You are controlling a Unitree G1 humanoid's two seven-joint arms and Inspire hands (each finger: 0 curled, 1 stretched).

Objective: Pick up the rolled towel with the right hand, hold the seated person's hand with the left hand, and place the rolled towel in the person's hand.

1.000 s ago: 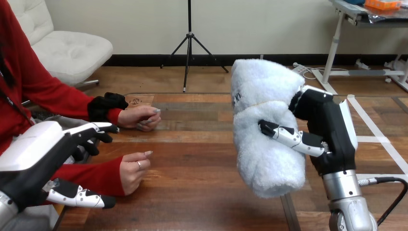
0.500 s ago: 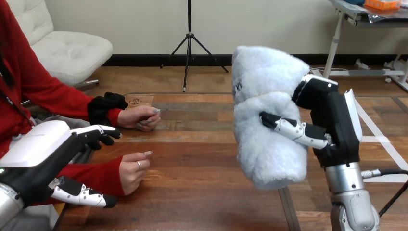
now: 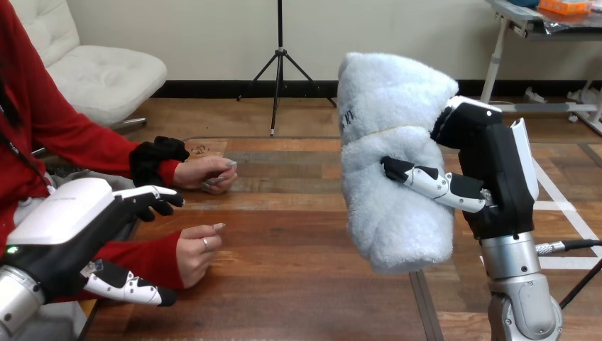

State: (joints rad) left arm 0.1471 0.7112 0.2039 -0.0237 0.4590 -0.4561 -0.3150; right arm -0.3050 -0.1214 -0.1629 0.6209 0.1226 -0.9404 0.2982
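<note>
Right hand (image 3: 490, 186), frame right, clamps rolled towel (image 3: 392, 163) aloft for handover; left hand (image 3: 71, 227), lower left, is spread open beside the person's lower hand (image 3: 197, 249).

White rolled towel (image 3: 394, 163) — brown wooden table (image 3: 284, 263)

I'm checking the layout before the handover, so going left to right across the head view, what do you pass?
Robot's left hand → person's nearer hand → rolled towel → right hand, gripping the towel.
</note>
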